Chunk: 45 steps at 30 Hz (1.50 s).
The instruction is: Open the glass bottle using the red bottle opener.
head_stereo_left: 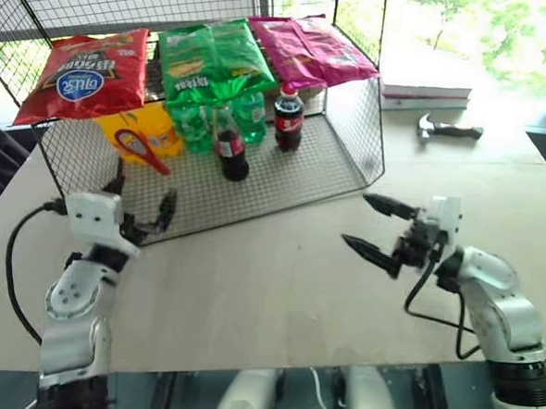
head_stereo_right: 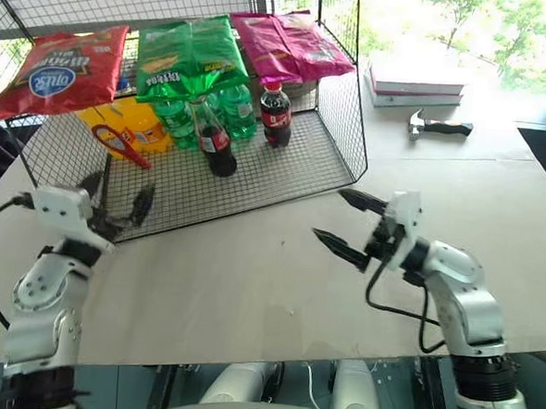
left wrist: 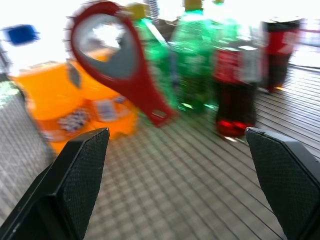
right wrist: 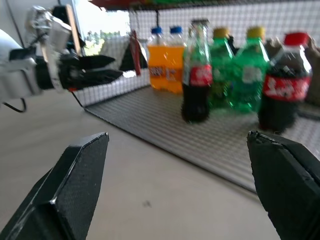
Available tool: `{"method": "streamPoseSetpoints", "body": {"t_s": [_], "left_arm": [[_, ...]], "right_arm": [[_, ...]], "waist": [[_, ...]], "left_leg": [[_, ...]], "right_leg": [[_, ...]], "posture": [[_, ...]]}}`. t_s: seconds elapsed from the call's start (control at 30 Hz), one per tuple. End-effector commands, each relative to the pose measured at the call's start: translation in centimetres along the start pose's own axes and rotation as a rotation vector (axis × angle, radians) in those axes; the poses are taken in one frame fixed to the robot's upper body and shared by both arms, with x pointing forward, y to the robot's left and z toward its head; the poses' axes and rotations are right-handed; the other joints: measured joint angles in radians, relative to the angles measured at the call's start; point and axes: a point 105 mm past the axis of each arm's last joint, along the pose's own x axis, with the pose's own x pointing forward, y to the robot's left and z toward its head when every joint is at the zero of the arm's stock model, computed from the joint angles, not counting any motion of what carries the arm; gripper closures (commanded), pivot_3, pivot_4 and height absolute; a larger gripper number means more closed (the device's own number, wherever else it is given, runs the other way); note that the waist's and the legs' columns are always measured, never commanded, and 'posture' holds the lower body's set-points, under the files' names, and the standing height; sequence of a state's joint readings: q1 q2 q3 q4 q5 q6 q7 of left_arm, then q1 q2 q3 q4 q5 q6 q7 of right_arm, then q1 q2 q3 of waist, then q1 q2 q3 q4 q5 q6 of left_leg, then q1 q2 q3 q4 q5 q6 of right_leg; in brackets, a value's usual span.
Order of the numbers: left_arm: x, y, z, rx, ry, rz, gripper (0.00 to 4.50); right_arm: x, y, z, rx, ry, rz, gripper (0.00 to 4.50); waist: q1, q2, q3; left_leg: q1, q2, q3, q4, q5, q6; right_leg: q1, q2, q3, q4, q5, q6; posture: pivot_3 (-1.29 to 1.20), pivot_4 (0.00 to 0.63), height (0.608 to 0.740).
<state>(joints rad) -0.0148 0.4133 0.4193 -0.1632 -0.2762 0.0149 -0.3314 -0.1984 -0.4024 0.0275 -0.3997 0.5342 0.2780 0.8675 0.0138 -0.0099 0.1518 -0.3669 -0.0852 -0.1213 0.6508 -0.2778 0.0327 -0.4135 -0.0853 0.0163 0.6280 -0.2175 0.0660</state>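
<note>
The glass bottle (head_stereo_left: 231, 151) of dark cola with a red label stands upright on the wire shelf floor (head_stereo_left: 284, 182), in front of the green bottles. To its left the red bottle opener (head_stereo_left: 142, 150) leans ring head up against the orange bottles. My left gripper (head_stereo_left: 144, 197) is open at the shelf's front left edge, pointing in at the opener (left wrist: 122, 65) and the bottle (left wrist: 234, 90), touching neither. My right gripper (head_stereo_left: 356, 219) is open and empty above the table, right of the shelf, facing the bottle (right wrist: 195, 80).
The wire cage has mesh walls and a top rack carrying three chip bags (head_stereo_left: 212, 57). Inside stand green bottles (head_stereo_left: 199, 121), orange bottles (head_stereo_left: 152, 128) and a plastic cola bottle (head_stereo_left: 288, 117) with a red cap. A hammer (head_stereo_left: 449, 131) and books (head_stereo_left: 426, 91) lie far right.
</note>
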Motion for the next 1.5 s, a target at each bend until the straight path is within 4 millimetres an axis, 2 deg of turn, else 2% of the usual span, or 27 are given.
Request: {"method": "streamPoseSetpoints", "body": {"t_s": [0.03, 0.37, 0.63, 0.73, 0.8, 0.83, 0.9, 0.93, 0.97, 1.03, 1.17, 1.5], "left_arm": [[0.5, 0.8, 0.8, 0.027, -0.032, 0.046, 0.00], [3.1, 1.4, 2.0, 0.019, -0.081, 0.077, 0.00], [4.4, 1.2, 2.3, 0.005, -0.111, 0.067, 0.00], [4.6, 0.7, 2.3, -0.014, -0.125, 0.042, 0.88], [4.6, 0.5, 2.2, -0.022, -0.125, 0.033, 1.84], [4.6, 0.5, 2.1, -0.024, -0.123, 0.033, 2.03], [4.4, 0.5, 1.9, -0.038, -0.117, 0.037, 2.85], [4.4, 0.6, 1.8, -0.052, -0.115, 0.040, 3.08], [4.3, 0.7, 1.8, -0.065, -0.114, 0.043, 3.64], [4.2, 0.9, 1.7, -0.092, -0.113, 0.051, 4.48], [4.1, 0.9, 1.6, -0.175, -0.107, 0.053, 4.48], [2.9, -1.6, 4.5, -0.769, -0.222, -0.139, 4.48]], "right_arm": [[0.6, 0.6, 1.5, -0.044, -0.028, -0.018, 0.06], [1.1, 1.8, 2.0, -0.054, -0.027, -0.045, 0.06], [0.9, 1.7, 1.9, -0.058, -0.021, -0.065, 0.06], [0.9, 1.6, 1.9, -0.060, -0.021, -0.072, 0.00], [0.8, 1.5, 1.9, -0.061, -0.021, -0.076, 0.00], [0.8, 1.4, 1.9, -0.063, -0.020, -0.079, 0.00], [0.7, 1.3, 1.8, -0.063, -0.019, -0.084, 0.00], [0.7, 1.2, 1.8, -0.060, -0.019, -0.089, 0.00], [0.7, 1.2, 1.7, -0.055, -0.019, -0.092, 0.00], [0.6, 1.1, 1.6, -0.050, -0.016, -0.096, 0.00], [0.5, 1.0, 1.4, -0.047, -0.013, -0.098, 0.00], [0.7, 0.8, 1.2, -0.043, -0.016, -0.093, 0.00]], "waist": [[0.000, -0.001, 0.000], [-0.002, -0.001, 0.000], [-0.002, -0.001, 0.000], [-0.002, -0.001, 0.000], [-0.002, -0.001, 0.000], [-0.002, -0.001, 0.000], [-0.002, -0.001, 0.000], [-0.002, -0.001, 0.000], [-0.002, -0.001, 0.000], [-0.002, -0.001, 0.000], [-0.002, -0.002, 0.000], [-0.002, -0.002, 0.000]], "left_leg": [[0.000, -0.001, 0.000, 0.000, 0.000, 0.000], [0.000, -0.001, 0.000, 0.000, 0.000, 0.000], [0.000, -0.001, 0.000, 0.000, 0.000, 0.000], [0.000, -0.001, 0.000, 0.000, 0.000, 0.000], [0.000, -0.001, 0.000, 0.000, 0.000, 0.000], [0.000, -0.001, 0.000, 0.000, 0.000, 0.000], [0.000, -0.001, 0.000, 0.000, 0.000, 0.000], [0.000, -0.001, 0.000, 0.000, 0.000, 0.000], [0.000, -0.001, 0.000, 0.000, 0.000, 0.000], [0.000, -0.001, 0.000, 0.000, 0.000, 0.000], [0.000, -0.001, 0.000, 0.000, 0.000, 0.000], [0.000, -0.001, 0.000, 0.001, 0.000, 0.000]], "right_leg": [[0.000, 0.001, 0.000, 0.000, 0.000, 0.000], [0.000, 0.002, 0.000, 0.000, 0.000, 0.001], [0.000, 0.003, 0.000, 0.000, 0.000, 0.001], [0.000, 0.003, 0.000, 0.000, 0.001, 0.001], [0.000, 0.003, 0.000, 0.000, 0.001, 0.001], [0.000, 0.003, 0.000, 0.000, 0.001, 0.001], [0.000, 0.003, 0.000, 0.000, 0.001, 0.001], [0.000, 0.003, 0.000, 0.000, 0.001, 0.001], [0.000, 0.003, 0.000, 0.000, 0.000, 0.001], [0.000, 0.003, 0.000, 0.000, 0.001, 0.001], [0.000, 0.003, 0.000, 0.000, 0.001, 0.001], [0.000, 0.003, 0.000, 0.000, 0.001, 0.001]], "posture": [[0.00, 0.150, 0.740], [0.00, 0.150, 0.740], [0.00, 0.150, 0.740], [0.00, 0.150, 0.740], [0.00, 0.150, 0.740], [0.00, 0.150, 0.740], [0.00, 0.150, 0.740], [0.00, 0.150, 0.740], [0.00, 0.150, 0.740], [0.00, 0.150, 0.740], [0.00, 0.150, 0.740], [0.00, 0.150, 0.740]]}}
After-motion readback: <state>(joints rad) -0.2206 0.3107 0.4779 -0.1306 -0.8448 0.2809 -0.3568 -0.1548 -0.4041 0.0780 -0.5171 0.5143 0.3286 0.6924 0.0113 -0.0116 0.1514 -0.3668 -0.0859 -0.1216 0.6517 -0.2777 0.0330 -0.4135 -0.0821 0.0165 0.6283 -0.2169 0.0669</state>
